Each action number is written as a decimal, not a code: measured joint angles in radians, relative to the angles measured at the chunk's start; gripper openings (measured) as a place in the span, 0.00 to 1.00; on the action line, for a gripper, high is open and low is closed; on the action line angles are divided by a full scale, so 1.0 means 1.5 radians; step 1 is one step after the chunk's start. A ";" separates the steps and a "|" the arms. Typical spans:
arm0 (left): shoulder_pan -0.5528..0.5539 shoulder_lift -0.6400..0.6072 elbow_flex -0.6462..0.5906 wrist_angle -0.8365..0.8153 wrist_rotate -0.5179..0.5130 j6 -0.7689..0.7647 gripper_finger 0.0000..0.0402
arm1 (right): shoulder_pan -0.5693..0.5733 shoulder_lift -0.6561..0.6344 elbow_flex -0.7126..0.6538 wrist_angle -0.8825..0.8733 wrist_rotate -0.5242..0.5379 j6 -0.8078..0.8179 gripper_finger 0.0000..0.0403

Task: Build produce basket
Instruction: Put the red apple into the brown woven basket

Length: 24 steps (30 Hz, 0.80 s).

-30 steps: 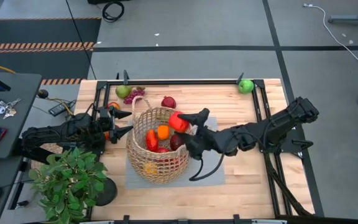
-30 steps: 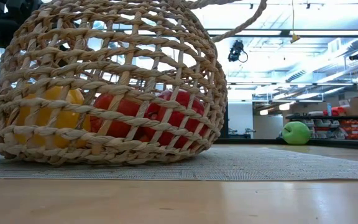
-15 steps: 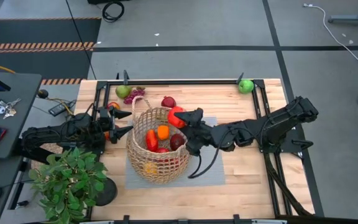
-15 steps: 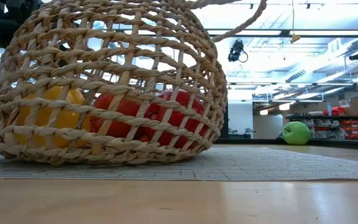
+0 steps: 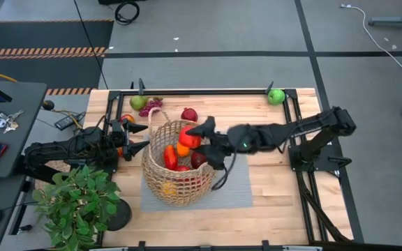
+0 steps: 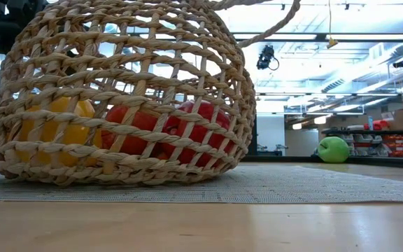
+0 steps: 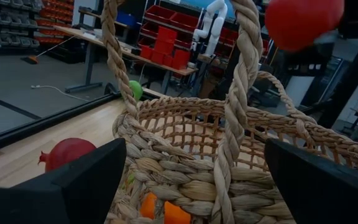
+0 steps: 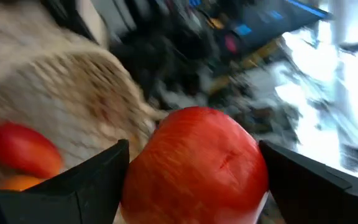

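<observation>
Right gripper (image 5: 199, 141) clamped on a red apple (image 8: 194, 165) over the basket (image 5: 160, 183), which sits mid-table holding several produce pieces. Left gripper (image 5: 135, 139) waits beside it, fingers apart. Left outside: green apple (image 5: 276, 96), maroon piece (image 5: 188, 114), pear (image 5: 138, 102), probably grapes.

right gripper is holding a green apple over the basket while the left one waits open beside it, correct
Not quite: the right gripper holds a red apple, not a green one, as the right wrist view shows. The rest stands: it is over the basket, and the left gripper waits open beside it.
</observation>
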 joint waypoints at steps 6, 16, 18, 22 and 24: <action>0.000 0.000 0.000 0.000 0.000 0.000 0.97 | -0.130 0.000 0.000 -0.001 -0.337 0.159 0.87; 0.000 0.000 0.000 0.000 0.000 0.000 0.97 | -0.287 0.026 0.000 0.126 -0.695 0.512 0.87; 0.000 0.000 0.000 0.000 0.000 0.000 0.97 | -0.300 0.037 0.000 0.152 -0.717 0.625 0.87; 0.000 0.000 0.000 0.000 0.000 0.000 0.97 | -0.313 0.062 0.000 0.211 -0.714 0.770 0.87; 0.000 0.000 0.000 0.000 0.000 0.000 0.97 | -0.315 0.078 0.000 0.258 -0.709 0.826 0.87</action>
